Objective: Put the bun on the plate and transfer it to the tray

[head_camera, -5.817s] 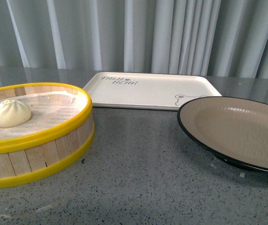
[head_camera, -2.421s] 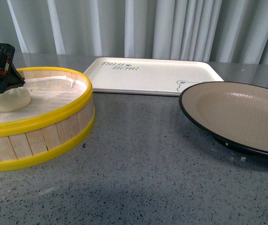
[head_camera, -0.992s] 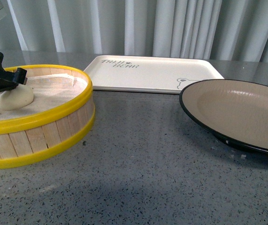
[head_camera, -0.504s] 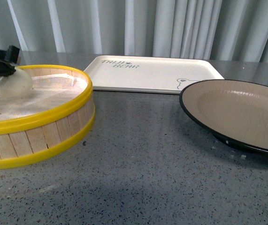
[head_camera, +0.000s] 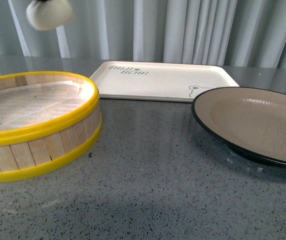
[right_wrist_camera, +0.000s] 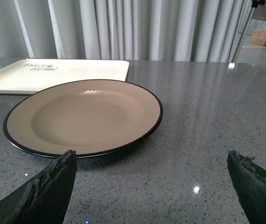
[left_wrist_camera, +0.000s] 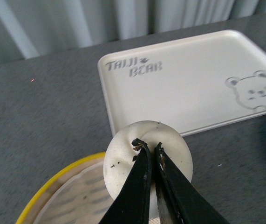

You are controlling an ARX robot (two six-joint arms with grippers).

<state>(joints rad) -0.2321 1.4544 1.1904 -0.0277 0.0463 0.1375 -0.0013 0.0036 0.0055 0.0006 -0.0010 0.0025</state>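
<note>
Pinching the bun (left_wrist_camera: 123, 161) by its upturned top, the left tool (left_wrist_camera: 147, 147) holds it aloft.

The bun (head_camera: 49, 14) hangs above the steamer (head_camera: 47, 145) at left, the tray (head_camera: 163, 85) behind, the plate (head_camera: 253, 120) at right.

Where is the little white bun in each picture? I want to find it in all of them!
Front view: the bun hangs at the top left, high above the steamer basket.
Left wrist view: the bun is close up, pinched in the left gripper, the tray behind it.
Right wrist view: not in it.
Shared landmark: the tray with dark lettering shows in all three.
</note>
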